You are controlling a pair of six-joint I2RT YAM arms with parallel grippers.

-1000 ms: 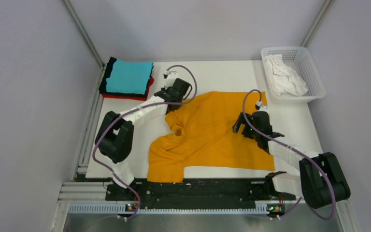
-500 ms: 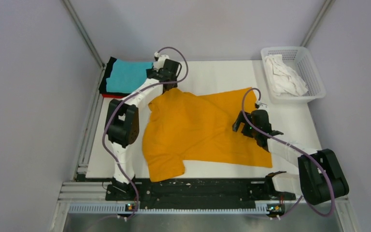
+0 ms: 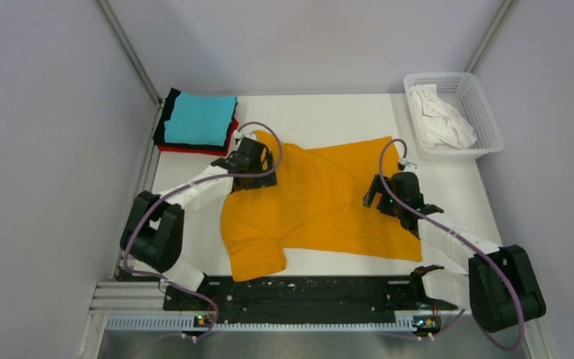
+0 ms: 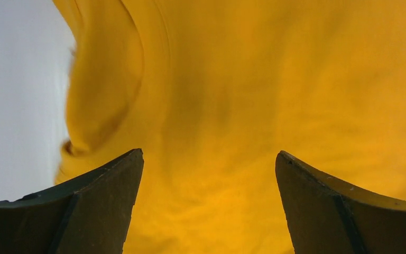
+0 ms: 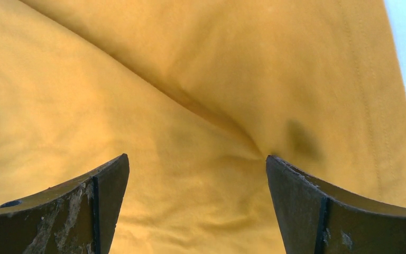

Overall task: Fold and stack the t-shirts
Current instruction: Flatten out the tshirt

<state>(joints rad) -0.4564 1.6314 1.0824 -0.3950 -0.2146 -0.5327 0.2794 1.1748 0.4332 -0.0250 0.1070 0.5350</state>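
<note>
While the orange-yellow t-shirt [image 3: 321, 202] lies spread on the counter [image 3: 329, 112], left end effector [image 4: 209, 156] and right end effector [image 5: 196, 157] stand over it, wide, empty

The spread cloth t-shirt [image 3: 321, 198] is plain orange-yellow, the desk [image 3: 329, 116] white, the folded top t-shirt [image 3: 200, 118] cyan, the mesh plastic basket [image 3: 487, 120] white.

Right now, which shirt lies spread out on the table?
The orange shirt. The cyan, red and black ones are folded in the far-left stack; the white one is bunched in the basket.
</note>
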